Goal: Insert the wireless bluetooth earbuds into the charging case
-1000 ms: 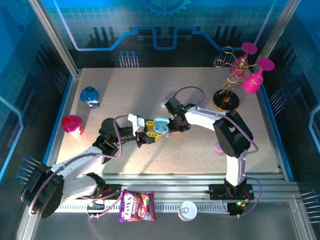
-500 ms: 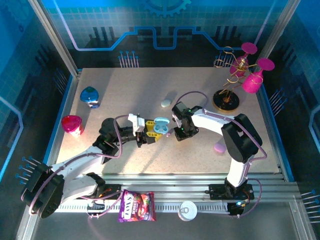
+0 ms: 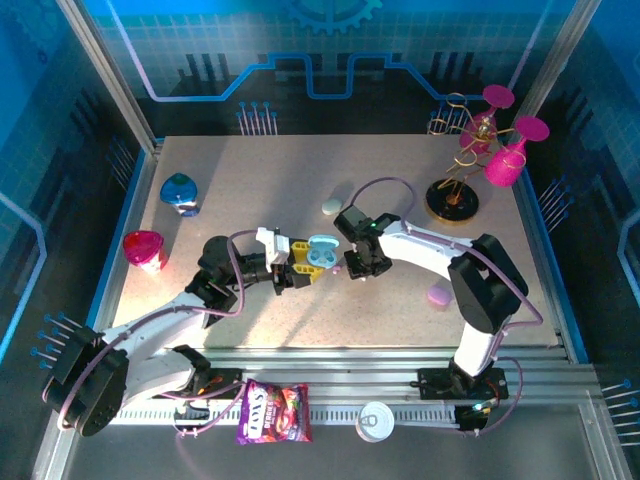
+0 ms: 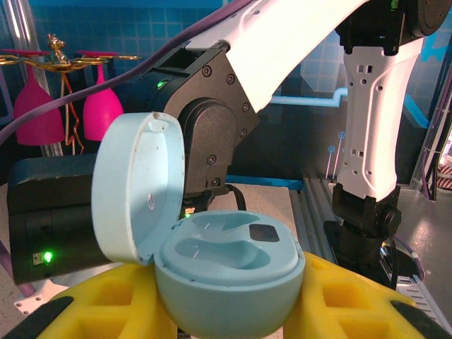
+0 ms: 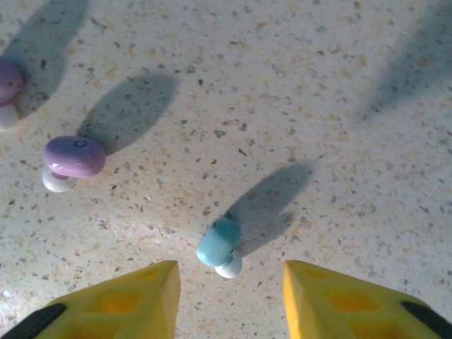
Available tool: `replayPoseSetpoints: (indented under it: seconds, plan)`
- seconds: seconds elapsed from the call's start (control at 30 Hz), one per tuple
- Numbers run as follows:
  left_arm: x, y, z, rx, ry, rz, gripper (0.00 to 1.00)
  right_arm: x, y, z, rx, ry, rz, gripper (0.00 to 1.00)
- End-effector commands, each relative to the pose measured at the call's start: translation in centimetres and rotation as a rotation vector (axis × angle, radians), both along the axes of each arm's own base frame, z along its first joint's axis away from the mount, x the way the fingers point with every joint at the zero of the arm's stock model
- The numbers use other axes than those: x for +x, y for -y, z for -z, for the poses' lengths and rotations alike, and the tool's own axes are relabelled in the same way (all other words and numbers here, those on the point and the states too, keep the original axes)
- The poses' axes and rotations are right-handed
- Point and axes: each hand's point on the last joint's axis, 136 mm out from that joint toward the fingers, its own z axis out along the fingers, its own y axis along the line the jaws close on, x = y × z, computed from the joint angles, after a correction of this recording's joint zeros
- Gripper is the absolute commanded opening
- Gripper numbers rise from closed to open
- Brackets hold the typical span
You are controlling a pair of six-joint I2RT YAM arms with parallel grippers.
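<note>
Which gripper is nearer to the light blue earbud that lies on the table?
Right. The right gripper is open, with the light blue earbud just ahead of it, untouched. The left gripper holds the open charging case, farther to the left.

A pale blue pebble-shaped plastic charging case [image 4: 227, 279] sits low in the centre of the frame, clamped between the left hand's [image 4: 226, 314] yellow fingers [image 4: 106, 307]. Its round lid [image 4: 138, 187] stands open, tilted up to the left. Behind it rises a black-and-white robot arm [image 4: 282, 49]; pink stemmed glasses [image 4: 37, 106] hang at upper left.
</note>
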Motion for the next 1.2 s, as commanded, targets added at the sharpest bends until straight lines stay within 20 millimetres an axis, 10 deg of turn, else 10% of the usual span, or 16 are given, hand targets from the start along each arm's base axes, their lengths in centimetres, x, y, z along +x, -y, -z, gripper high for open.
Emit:
replayPoseSetpoints:
  seconds: [0.0,1.17]
  plan:
    - [-0.6,-0.2,-1.8,-0.03,0.057,0.019,0.33,0.3,0.4,-0.3,-0.083,0.025,0.087,0.4]
    - [-1.2,-0.4,-2.3,-0.038,0.079,0.026,0.34,-0.7,-1.2,1.8,-0.389,-0.03,0.014,0.28]
